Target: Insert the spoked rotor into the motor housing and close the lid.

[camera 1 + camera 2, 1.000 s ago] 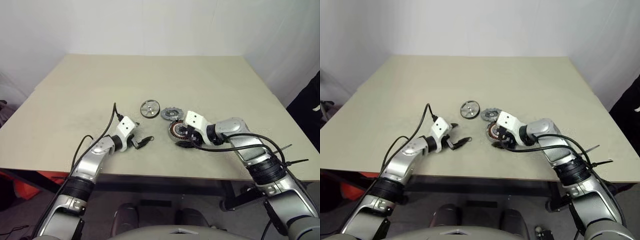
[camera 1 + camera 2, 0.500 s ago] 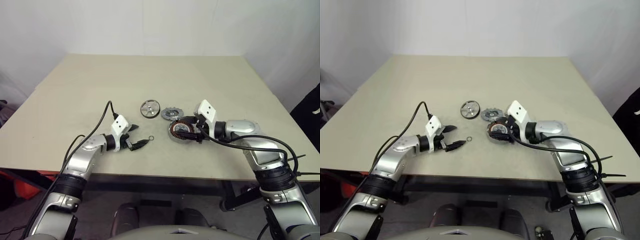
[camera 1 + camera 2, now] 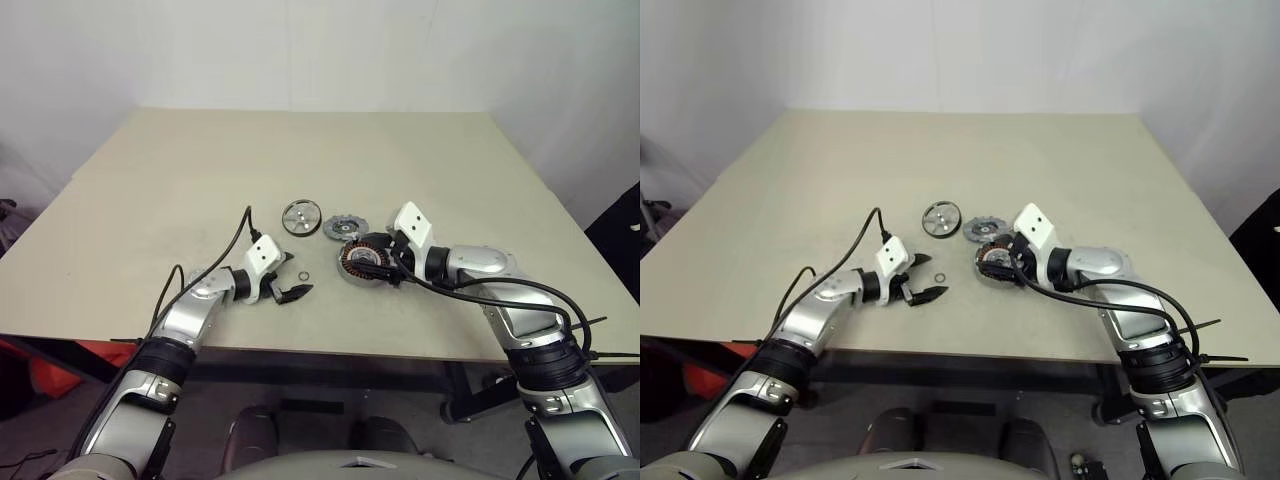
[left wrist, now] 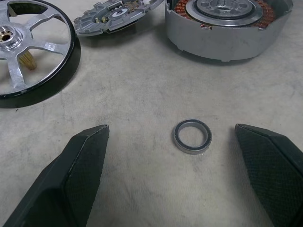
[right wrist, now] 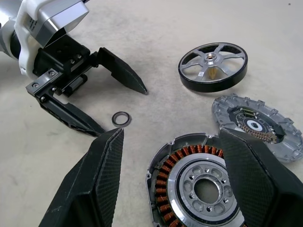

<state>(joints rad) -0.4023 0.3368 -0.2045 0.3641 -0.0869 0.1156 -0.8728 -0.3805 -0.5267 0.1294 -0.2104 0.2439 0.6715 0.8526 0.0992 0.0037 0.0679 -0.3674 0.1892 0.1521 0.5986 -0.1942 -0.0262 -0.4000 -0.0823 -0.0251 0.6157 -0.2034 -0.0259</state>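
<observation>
The spoked rotor [image 3: 300,217], silver spokes in a black rim, lies flat on the table beside the lid [image 3: 345,226], a grey scalloped disc. In front of the lid stands the motor housing [image 5: 199,187], its copper windings facing up. My right gripper [image 5: 171,132] is open, its fingers [image 5: 102,184] straddling the housing from just above. My left gripper [image 3: 298,277] is open too, low over the table. A tiny black ring [image 4: 191,136] lies between its fingertips [image 4: 90,151], touching neither.
The beige table [image 3: 300,150] stretches wide behind the parts. Its front edge [image 3: 300,345] runs close below both grippers. A black cable [image 3: 235,235] loops off the left wrist.
My left gripper has slid right, so the small ring now lies between its fingers. A second ago the right wrist rose a little, staying over the housing; it has barely moved since.
</observation>
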